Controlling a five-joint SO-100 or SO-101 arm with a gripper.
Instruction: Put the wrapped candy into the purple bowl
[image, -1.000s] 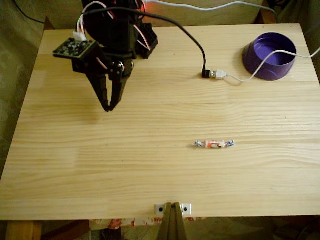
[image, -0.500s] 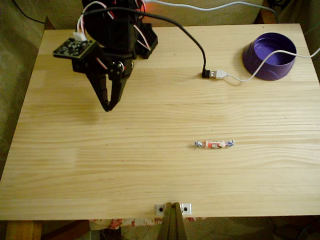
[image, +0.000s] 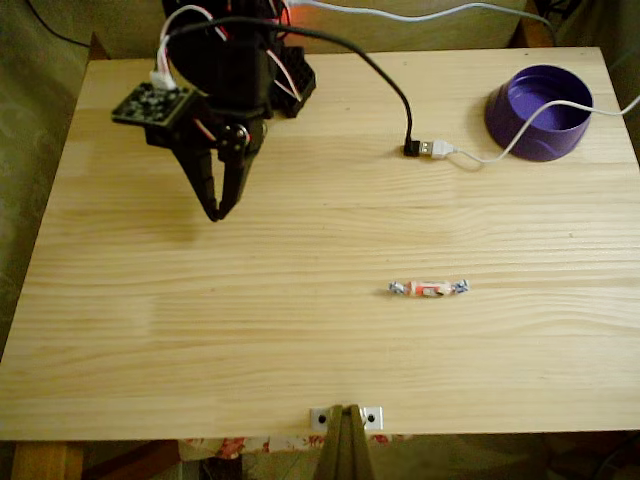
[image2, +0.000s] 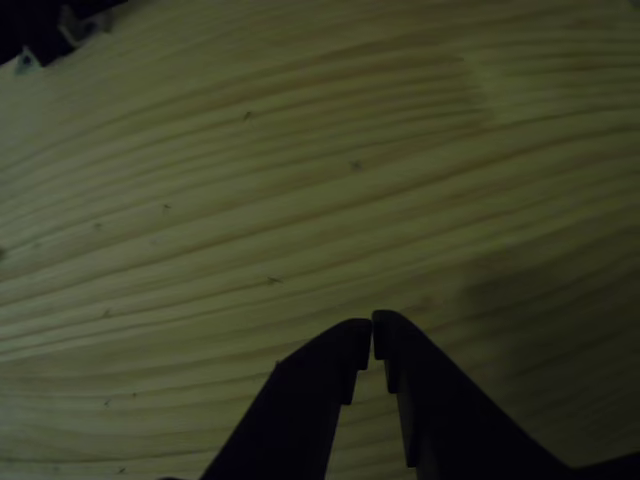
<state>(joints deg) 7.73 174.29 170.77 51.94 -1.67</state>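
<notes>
Looking down from the fixed view, I see the black two-finger gripper in the upper left of the frame, poised over bare pale pine tabletop; the other view shows its fingertips pressed together with only a hairline between them and nothing held. The small wrapped candy with a pinkish-orange and white middle and twisted silvery-blue ends lies flat, lengthwise across the picture, right of centre in the lower half, well apart from the gripper. The round deep-purple plastic bowl sits at the upper right, with a white USB cable draped over its rim. I judge the candy light, with a slippery, crinkly wrapper and flimsy twists, so I'd pinch across the firm middle, not the ends
</notes>
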